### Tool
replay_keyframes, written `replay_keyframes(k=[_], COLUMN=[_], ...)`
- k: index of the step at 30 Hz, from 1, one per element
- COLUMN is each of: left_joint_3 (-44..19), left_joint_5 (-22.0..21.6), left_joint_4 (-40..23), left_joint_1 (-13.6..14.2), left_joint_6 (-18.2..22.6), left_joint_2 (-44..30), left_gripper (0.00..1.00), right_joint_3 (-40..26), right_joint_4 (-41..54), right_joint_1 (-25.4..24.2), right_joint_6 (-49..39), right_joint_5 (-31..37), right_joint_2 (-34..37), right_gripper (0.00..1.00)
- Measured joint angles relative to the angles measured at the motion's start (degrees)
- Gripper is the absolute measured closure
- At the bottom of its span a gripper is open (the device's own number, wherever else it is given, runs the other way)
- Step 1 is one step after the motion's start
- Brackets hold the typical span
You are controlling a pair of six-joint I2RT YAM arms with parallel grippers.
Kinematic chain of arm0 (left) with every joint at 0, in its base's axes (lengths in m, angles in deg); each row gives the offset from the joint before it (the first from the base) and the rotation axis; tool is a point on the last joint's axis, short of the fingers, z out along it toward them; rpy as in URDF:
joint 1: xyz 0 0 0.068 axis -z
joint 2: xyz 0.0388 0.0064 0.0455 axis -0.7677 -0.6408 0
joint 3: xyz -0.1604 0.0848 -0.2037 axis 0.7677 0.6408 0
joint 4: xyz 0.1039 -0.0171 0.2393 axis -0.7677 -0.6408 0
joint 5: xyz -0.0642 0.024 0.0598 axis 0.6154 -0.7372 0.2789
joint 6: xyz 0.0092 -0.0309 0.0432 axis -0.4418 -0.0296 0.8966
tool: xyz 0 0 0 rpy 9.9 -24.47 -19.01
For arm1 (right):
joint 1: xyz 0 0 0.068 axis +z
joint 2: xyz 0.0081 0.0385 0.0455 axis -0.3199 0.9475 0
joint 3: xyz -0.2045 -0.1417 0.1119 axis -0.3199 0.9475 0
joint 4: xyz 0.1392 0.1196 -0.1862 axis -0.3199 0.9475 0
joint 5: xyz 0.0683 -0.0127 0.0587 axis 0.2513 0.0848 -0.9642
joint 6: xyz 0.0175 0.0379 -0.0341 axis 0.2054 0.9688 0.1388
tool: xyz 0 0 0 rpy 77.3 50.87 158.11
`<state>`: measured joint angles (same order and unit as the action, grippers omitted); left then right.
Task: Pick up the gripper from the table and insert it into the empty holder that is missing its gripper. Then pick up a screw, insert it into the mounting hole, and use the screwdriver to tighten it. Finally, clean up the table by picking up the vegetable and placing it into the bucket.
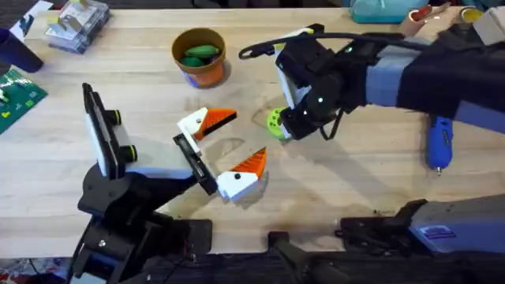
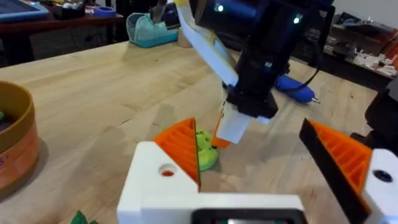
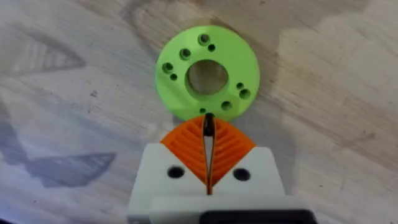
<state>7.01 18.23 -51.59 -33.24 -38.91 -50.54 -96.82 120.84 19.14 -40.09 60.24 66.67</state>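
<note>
The lime-green gripper piece (image 1: 275, 122), a flat ring with small holes, lies on the table (image 1: 158, 95) right of centre. My right gripper (image 1: 287, 131) is at its edge, tips down; its orange pads (image 3: 186, 146) are pressed shut just beside the ring (image 3: 206, 70). My left gripper (image 1: 225, 150) stands open near the table's middle, holding nothing, and the ring (image 2: 207, 151) shows beyond its fingers. The blue screwdriver (image 1: 439, 142) lies at the right. The orange bucket (image 1: 207, 72) at the back holds a green vegetable (image 1: 198, 54). A black-and-white piece of my left arm with yellow-green rings shows at the left.
A green circuit board (image 1: 16, 95) and a clear plastic box (image 1: 75, 24) sit at the far left. A teal object (image 1: 379, 9) is at the back right edge. The right arm (image 1: 410, 75) spans the table's right side.
</note>
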Motion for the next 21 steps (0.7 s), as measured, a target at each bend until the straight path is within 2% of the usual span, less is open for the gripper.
replay_keyframes(k=[13, 21], left_joint_3=[0.0, 0.0], left_joint_5=[0.0, 0.0], left_joint_4=[0.0, 0.0], left_joint_1=[0.0, 0.0], left_joint_6=[0.0, 0.0], left_joint_2=[0.0, 0.0], left_gripper=[0.006, 0.006], right_joint_3=[-19.2, -21.2], right_joint_4=[17.8, 18.9], right_joint_1=[0.0, 0.0], right_joint_6=[0.0, 0.0], right_joint_5=[-0.2, -1.0], right_joint_2=[-3.6, -4.0], right_gripper=[0.994, 0.994])
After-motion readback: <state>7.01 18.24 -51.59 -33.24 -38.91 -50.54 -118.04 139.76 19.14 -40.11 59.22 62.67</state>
